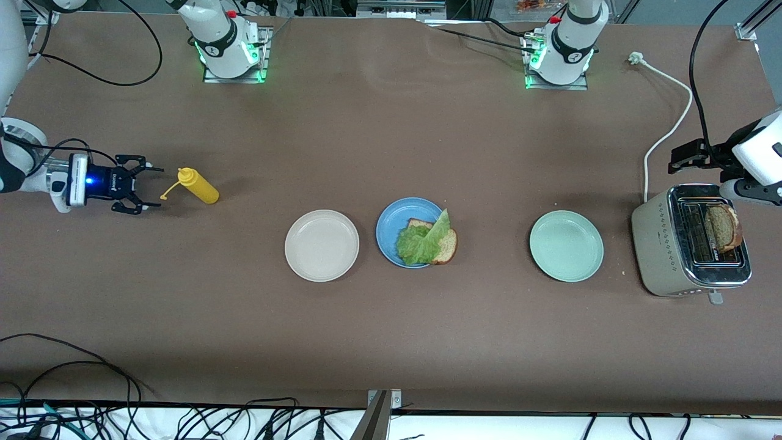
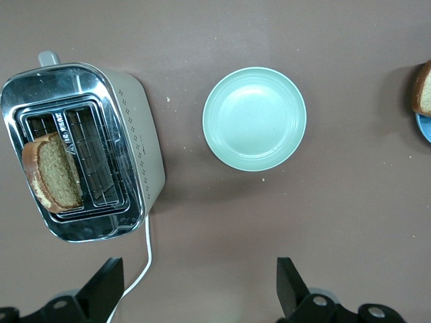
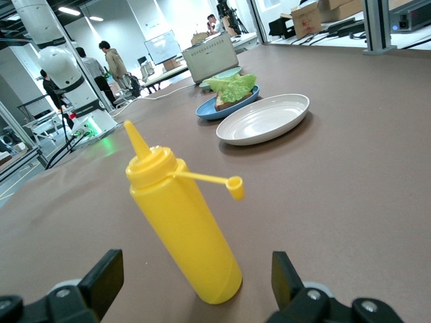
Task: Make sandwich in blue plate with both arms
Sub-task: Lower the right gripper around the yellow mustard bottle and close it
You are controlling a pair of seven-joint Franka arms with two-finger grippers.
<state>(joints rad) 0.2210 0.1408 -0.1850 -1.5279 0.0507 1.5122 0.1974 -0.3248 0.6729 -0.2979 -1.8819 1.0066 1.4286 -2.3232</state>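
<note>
Here's your blue plate (image 1: 391, 223) at mid-desk, and it holds one bread slice (image 1: 445, 245) with a lettuce leaf (image 1: 421, 241) lying over it; the slice's crust pokes out over the rim on the side toward the left arm's end. No top slice on it yet, so the sandwich is half built.

Beside it, toward the right arm's end, the beige plate (image 1: 322, 245) holds nothing. Toward the left arm's end, the mint plate (image 1: 566, 245) holds nothing either.

At the left arm's end sits the toaster (image 1: 657, 244). One of its two slots carries the second slice (image 1: 724, 227), standing up out of the slot; the other slot has no bread in it. There's small lettering on the toaster's top between the slots, too fine for you to read. Its white cord (image 1: 669, 131) trails off toward the arm bases.

Your left gripper (image 2: 199, 286) hangs over the desk beside the toaster, fingers spread wide, holding nothing.

Your right gripper (image 1: 135, 183) is low at the right arm's end, just beside the yellow squeeze bottle (image 1: 198, 186). It's released too, fingers either side of the bottle's line but not touching it. The bottle stands upright, cap flipped off on its tether. The printing on the gripper body can't be made out.
</note>
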